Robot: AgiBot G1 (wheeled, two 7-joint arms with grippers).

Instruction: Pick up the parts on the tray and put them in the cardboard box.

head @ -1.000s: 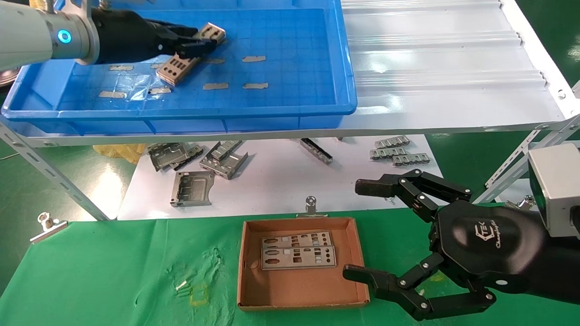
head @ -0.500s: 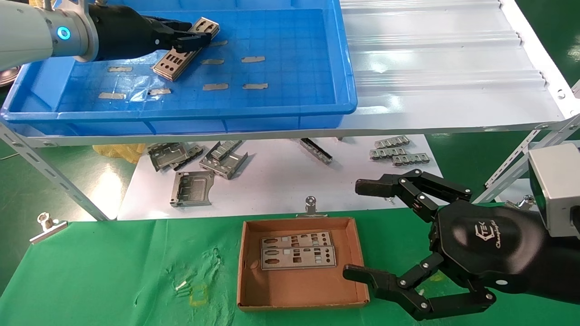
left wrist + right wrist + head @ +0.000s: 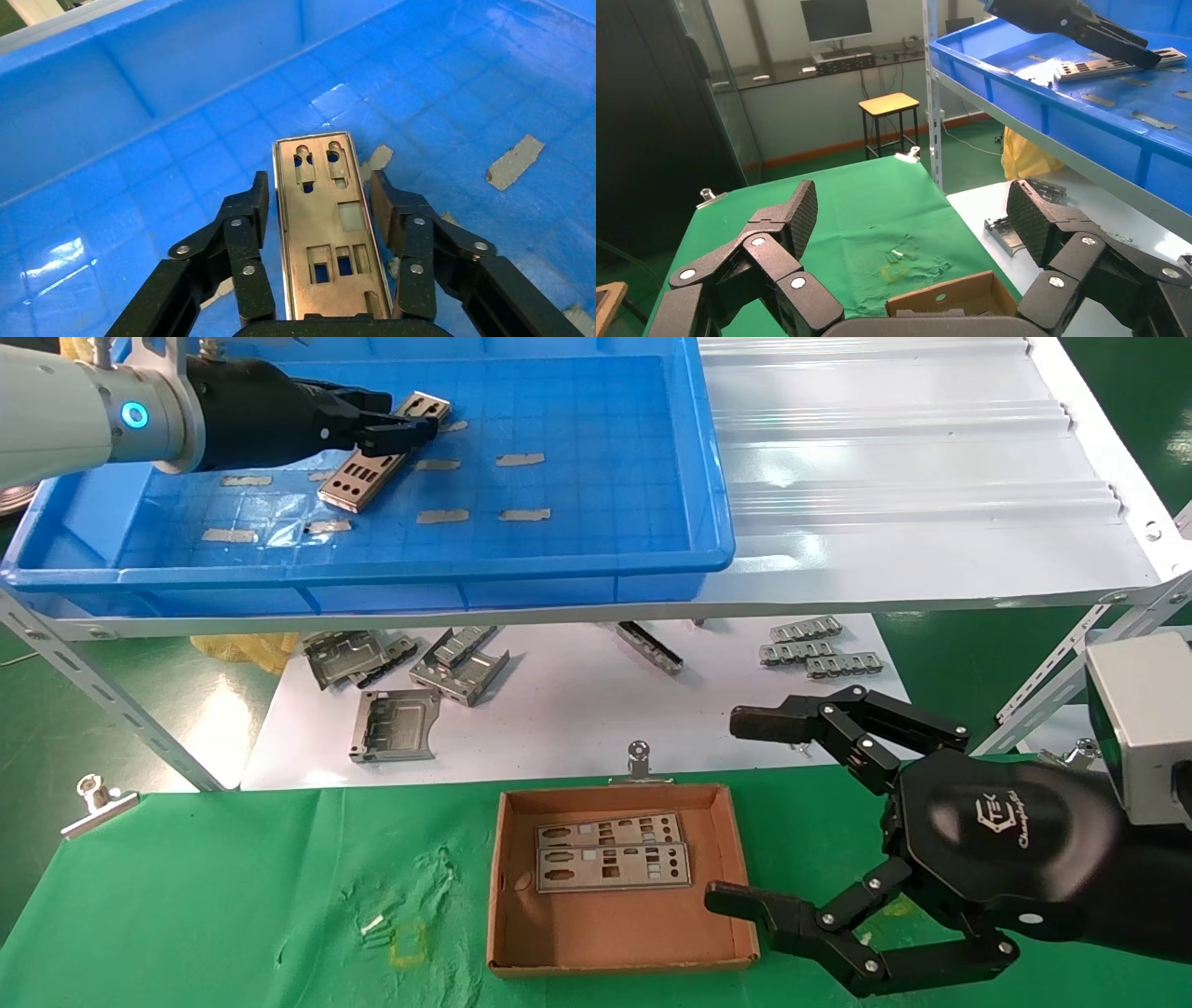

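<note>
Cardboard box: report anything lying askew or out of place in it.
Nothing stands out. Two parts lie flat, side by side, along the far half of the cardboard box; the near half is bare. The left gripper has its open fingers around another in the tray.

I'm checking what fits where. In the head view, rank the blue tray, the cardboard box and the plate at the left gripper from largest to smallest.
1. Blue tray
2. Cardboard box
3. Plate at the left gripper

The gaps are wide enough that camera distance doesn't change the order.
</note>
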